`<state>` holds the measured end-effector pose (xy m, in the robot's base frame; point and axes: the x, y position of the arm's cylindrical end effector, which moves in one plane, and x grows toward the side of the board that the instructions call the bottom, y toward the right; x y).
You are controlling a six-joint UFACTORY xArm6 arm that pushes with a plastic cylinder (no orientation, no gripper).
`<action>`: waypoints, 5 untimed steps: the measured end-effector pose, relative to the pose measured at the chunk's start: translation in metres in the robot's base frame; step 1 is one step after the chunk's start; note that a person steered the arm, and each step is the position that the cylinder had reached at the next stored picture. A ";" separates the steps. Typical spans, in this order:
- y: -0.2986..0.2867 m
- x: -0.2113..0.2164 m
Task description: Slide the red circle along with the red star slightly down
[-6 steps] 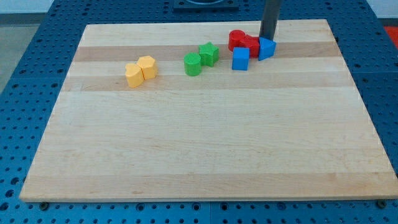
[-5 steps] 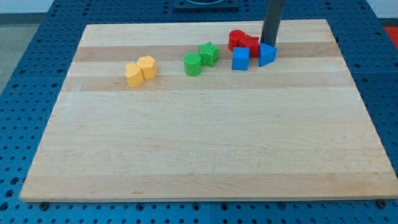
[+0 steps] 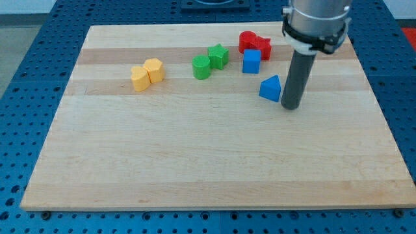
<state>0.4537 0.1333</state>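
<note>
Rod end: my tip [image 3: 291, 107] is down on the bench [image 3: 195, 162], just right of the blue triangle block [image 3: 271, 88], touching it or nearly so; cannot tell which. There is no hand on this rig, so nothing is spread or pinched; the tip holds nothing and can only push.

Task blocks: the red circle [image 3: 247, 41] and the red star [image 3: 261, 45] sit touching each other at the far right of the board, circle on the left. Both lie well apart from the tip, which is nearer the camera. The blue square block [image 3: 251, 61] sits just on the near side of the red pair, close to the star.

Others: green circle [image 3: 201, 67] and green star [image 3: 218, 56] together at far centre; two yellow blocks [image 3: 147, 73], shapes unclear, touching at far left.

Step, as judged: approach not yet made. The red pair looks unmoved toward the near edge.

Next move, as judged: bring the tip round to the far side of the red pair, between them and the far board edge, then push toward the near side a short way. Aim at the seam between circle and star so both travel. Risk: the blue square block lies in the push path and would be shoved along.
</note>
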 end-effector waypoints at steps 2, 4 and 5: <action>-0.053 0.025; -0.102 0.001; -0.127 -0.009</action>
